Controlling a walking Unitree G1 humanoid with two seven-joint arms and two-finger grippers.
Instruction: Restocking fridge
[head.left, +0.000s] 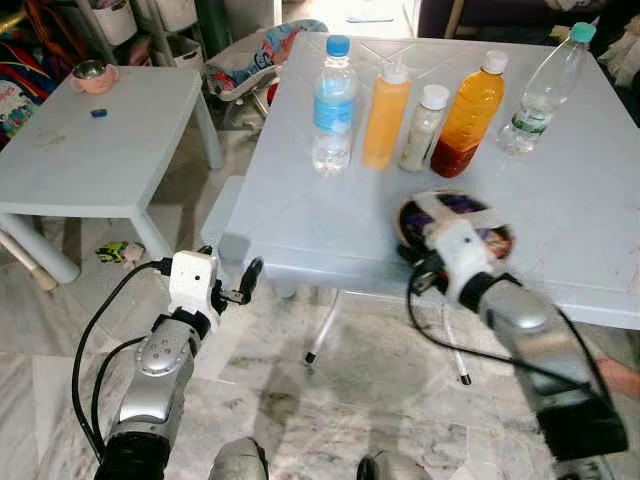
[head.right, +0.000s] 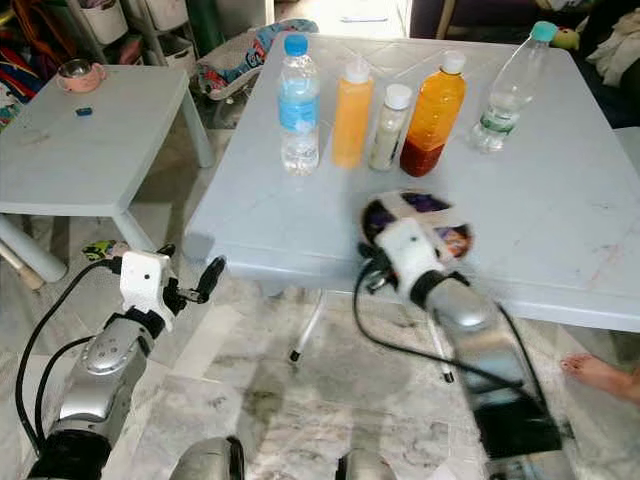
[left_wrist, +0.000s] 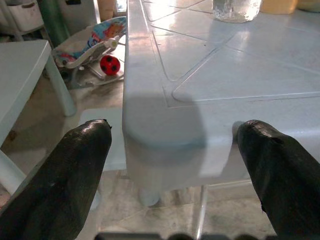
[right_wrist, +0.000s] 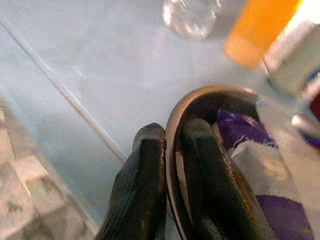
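A pink bowl (head.left: 93, 76) sits at the small side table's (head.left: 95, 155) far edge, a blue bit (head.left: 98, 113) near it

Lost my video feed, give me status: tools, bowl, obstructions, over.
Right tool pinching the bowl's rim on the table. Left tool open, idle at the table corner. Five bottles lined up behind the bowl.

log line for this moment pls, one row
right hand: shut on bowl rim, near table edge | left hand: open, at table corner | bottles: five, upright behind bowl
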